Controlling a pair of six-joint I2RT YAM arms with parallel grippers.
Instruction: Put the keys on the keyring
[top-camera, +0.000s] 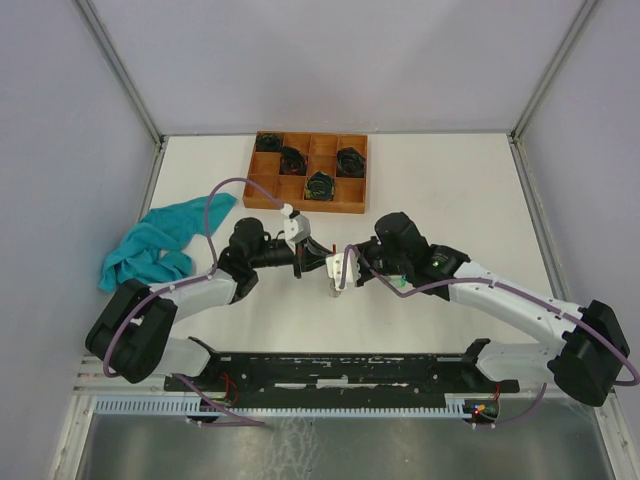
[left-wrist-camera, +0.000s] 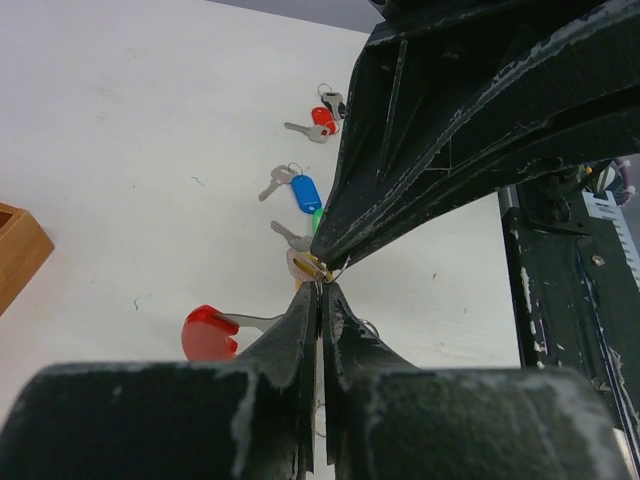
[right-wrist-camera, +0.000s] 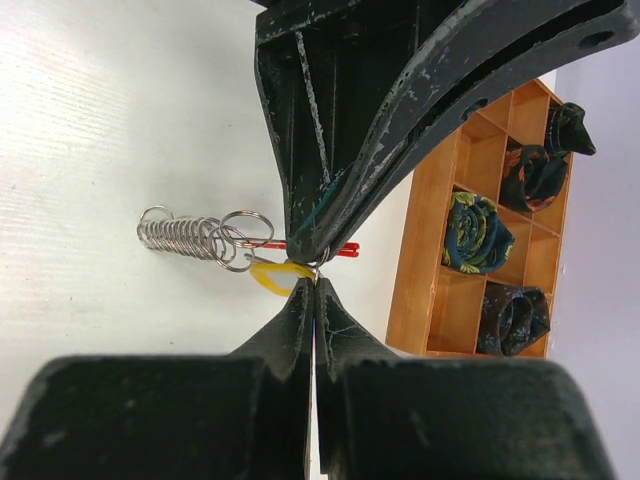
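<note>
Threading judged the step in hand. Top view: left pincer and right pincer meet tip to tip over the table. Left wrist view: left fingers pressed together; blue-tagged key and red-tagged key lie loose. Right wrist view: right fingers together at yellow-tagged key and keyring; which grips which, unclear. Next: likely fine alignment of ring gap and key hole.

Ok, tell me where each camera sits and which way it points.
Top external: above and behind the bases, looking down on the left arm, right arm and wooden tray.
Left wrist: on the left arm, looking past the shut left end effector at tagged keys.
Right wrist: looks past the shut right end effector toward the tray.
Both wrist views show the opposing end effector, tip to tip.
</note>
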